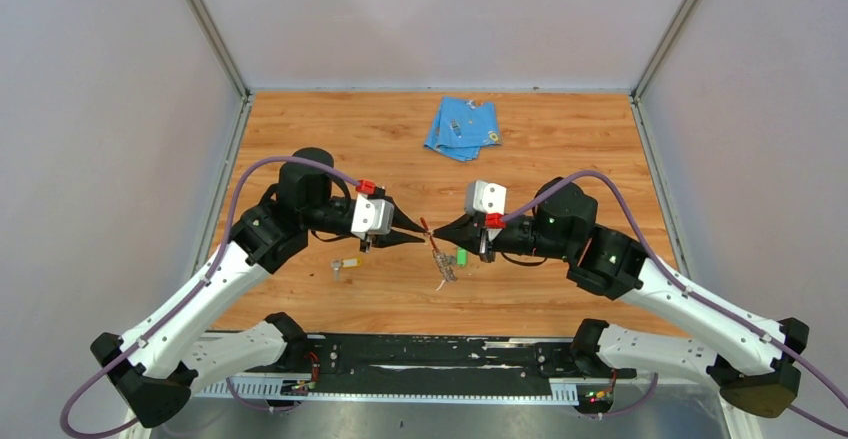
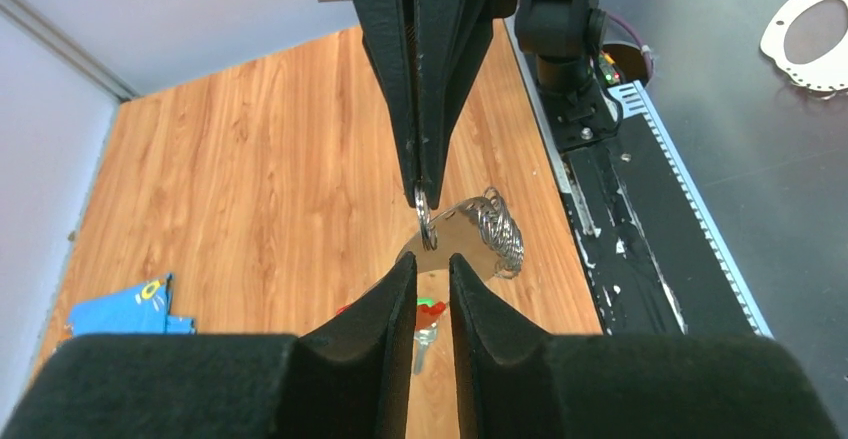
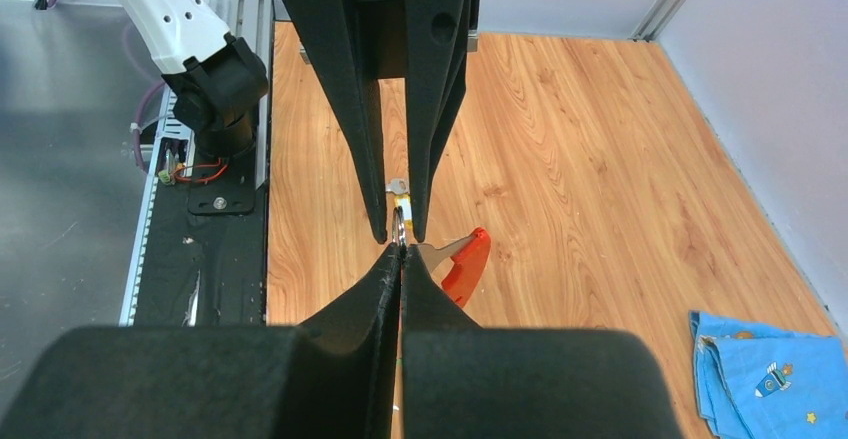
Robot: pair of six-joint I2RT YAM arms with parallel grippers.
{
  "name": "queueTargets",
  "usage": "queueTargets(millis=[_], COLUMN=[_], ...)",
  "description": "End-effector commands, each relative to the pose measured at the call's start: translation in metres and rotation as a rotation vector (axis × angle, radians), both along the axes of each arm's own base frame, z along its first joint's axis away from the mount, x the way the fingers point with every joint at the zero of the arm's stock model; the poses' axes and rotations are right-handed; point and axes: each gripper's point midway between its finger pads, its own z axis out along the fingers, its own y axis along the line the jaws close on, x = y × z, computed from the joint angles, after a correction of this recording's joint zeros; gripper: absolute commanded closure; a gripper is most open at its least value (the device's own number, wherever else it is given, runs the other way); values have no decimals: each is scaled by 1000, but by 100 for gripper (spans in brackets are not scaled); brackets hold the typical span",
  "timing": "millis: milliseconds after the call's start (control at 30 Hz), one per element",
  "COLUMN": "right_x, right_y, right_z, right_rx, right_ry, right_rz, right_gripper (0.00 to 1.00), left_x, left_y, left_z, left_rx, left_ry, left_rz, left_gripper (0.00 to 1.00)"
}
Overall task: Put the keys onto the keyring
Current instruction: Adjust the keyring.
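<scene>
Seen from above, the left gripper (image 1: 420,232) and the right gripper (image 1: 437,231) meet tip to tip over the middle of the table (image 1: 560,159); the keyring (image 1: 441,262) runs from that meeting point toward 6 o'clock; how the jaws stand is too small to read there. The left wrist view shows the right gripper's fingers pressed together on a thin wire loop of the keyring, whose shiny plate and coiled wire sit just at 4 o'clock of the pinch; the left gripper's own fingers stand slightly spread below it, with nothing visibly between them. The right wrist view shows the same gap, and the red strip at 3 o'clock of the tips. The green key (image 1: 461,256) lies just at 3 o'clock of the keyring, largely hidden behind the left fingers in the left wrist view; the yellow key (image 1: 348,262) lies well apart at 9 o'clock; a blue cloth (image 1: 462,127) lies at the table's 12 o'clock.
</scene>
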Motion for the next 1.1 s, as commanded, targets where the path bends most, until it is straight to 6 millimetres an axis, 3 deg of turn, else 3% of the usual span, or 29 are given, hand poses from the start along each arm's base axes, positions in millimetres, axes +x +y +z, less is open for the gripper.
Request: queueTargets(millis=[0, 200, 667, 1067], right_x=[-3, -2, 0, -2], right_y=[-1, 1, 7, 11], right_z=[18, 17, 15, 9], right_rx=[60, 59, 57, 82], right_ry=[-11, -2, 27, 82], right_rz=[3, 3, 0, 4], right_gripper=[100, 99, 100, 100], left_x=[3, 2, -4, 7], left_y=[1, -4, -4, -3], left_z=[-5, 6, 1, 1], left_rx=[10, -31, -16, -11], left_ry=[18, 77, 133, 113], left_rz=[36, 37, 20, 82], left_gripper=[78, 81, 83, 99])
